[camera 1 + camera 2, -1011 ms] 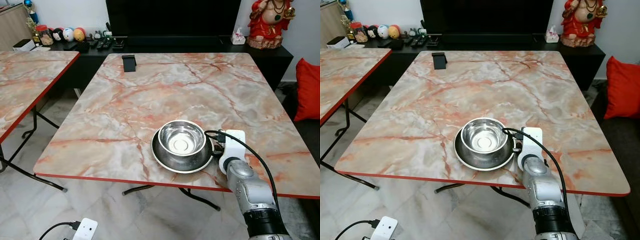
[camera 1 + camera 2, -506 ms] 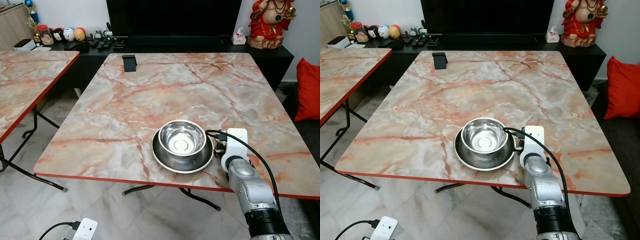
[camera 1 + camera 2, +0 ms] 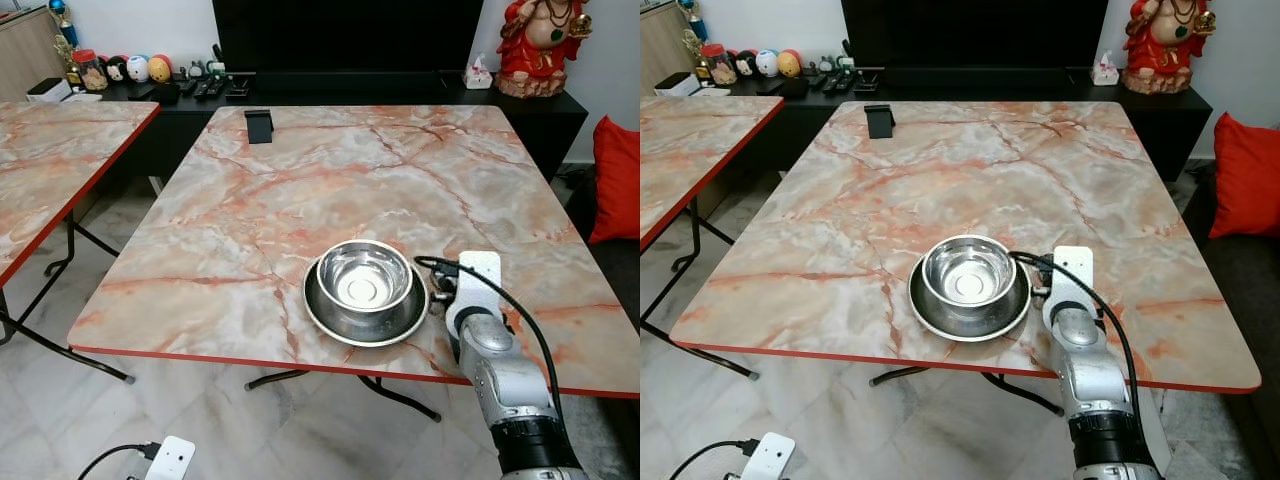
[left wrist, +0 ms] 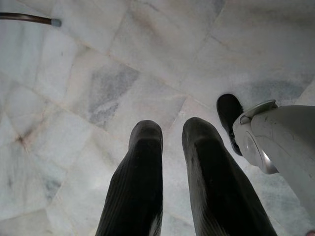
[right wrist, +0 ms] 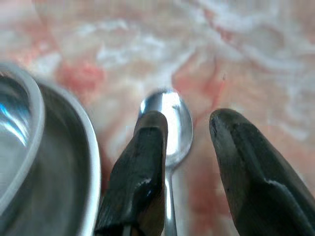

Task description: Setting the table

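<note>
A steel bowl [image 3: 363,278] sits inside a steel plate [image 3: 328,322] near the front edge of the marble table [image 3: 300,170]. My right gripper [image 5: 189,118] is low over the table just right of the plate, and its white wrist mount [image 3: 474,284] shows in the head views. A steel spoon [image 5: 170,120] lies flat on the marble beside the plate's rim [image 5: 91,147]. Its handle runs back along the inner side of one finger [image 5: 145,162]. The fingers stand apart, wider than the spoon. My left gripper [image 4: 172,130] hangs idle over the tiled floor, its fingers a narrow gap apart.
A black phone stand [image 3: 258,125] stands at the table's far left corner. A second marble table [image 3: 50,160] is to the left. Behind are a dark console, a red statue [image 3: 540,40] and a red cushion [image 3: 617,180]. My left gripper's white wrist mount shows over the floor.
My right arm has drawn slightly to the right, away from the plate. The bowl and plate have not moved.
</note>
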Robot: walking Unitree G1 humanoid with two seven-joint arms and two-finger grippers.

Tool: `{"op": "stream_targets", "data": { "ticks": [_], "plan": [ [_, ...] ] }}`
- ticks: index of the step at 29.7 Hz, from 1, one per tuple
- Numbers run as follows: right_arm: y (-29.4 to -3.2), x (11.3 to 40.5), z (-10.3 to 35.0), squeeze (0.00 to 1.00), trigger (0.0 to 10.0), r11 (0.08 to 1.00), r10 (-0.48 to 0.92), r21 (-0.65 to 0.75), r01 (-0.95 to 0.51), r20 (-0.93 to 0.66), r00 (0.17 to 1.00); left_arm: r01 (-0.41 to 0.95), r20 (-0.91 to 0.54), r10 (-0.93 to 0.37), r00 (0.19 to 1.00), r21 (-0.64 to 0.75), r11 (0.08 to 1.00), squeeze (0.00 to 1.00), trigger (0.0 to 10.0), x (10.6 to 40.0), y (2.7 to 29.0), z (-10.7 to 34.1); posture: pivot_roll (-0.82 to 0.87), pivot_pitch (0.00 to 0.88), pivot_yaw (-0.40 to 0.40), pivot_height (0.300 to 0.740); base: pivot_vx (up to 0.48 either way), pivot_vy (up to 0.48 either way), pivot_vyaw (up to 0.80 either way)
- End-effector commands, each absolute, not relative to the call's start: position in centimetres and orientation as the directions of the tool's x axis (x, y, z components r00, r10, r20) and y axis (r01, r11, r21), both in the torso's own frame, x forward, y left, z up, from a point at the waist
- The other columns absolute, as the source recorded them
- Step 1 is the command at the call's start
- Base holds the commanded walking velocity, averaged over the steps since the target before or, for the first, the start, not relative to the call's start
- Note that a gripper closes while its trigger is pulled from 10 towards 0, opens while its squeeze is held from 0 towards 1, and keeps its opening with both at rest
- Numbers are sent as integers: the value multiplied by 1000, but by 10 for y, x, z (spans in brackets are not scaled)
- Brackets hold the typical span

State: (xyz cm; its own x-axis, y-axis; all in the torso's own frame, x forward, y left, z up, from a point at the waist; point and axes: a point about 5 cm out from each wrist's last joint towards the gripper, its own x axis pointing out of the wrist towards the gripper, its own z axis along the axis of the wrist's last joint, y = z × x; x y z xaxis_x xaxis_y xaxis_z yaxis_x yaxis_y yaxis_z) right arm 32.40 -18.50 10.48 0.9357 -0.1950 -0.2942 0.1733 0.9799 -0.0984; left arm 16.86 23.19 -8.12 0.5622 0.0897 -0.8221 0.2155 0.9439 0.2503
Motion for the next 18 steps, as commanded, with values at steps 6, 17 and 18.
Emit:
{"op": "stream_targets", "data": {
  "ticks": [6, 17, 18],
  "plan": [
    [-186, 319, 147, 0, 10000, 975, -204, -88, 206, 31, 978, 209, -816, 103, 569, 264, 942, 0, 10000, 167, 238, -80, -21, 0, 38, 740, 0, 0, 0],
    [-204, 283, 155, 0, 10000, 948, -235, -154, 277, 244, 941, 195, -806, 101, 584, 260, 946, 0, 10000, 165, 237, -80, -39, 0, 36, 740, 0, 0, 0],
    [-213, 276, 155, 0, 10000, 942, -239, -174, 288, 255, 937, 196, -803, 100, 587, 260, 945, 0, 10000, 165, 237, -80, -43, 0, 35, 740, 0, 0, 0]
  ]
}}
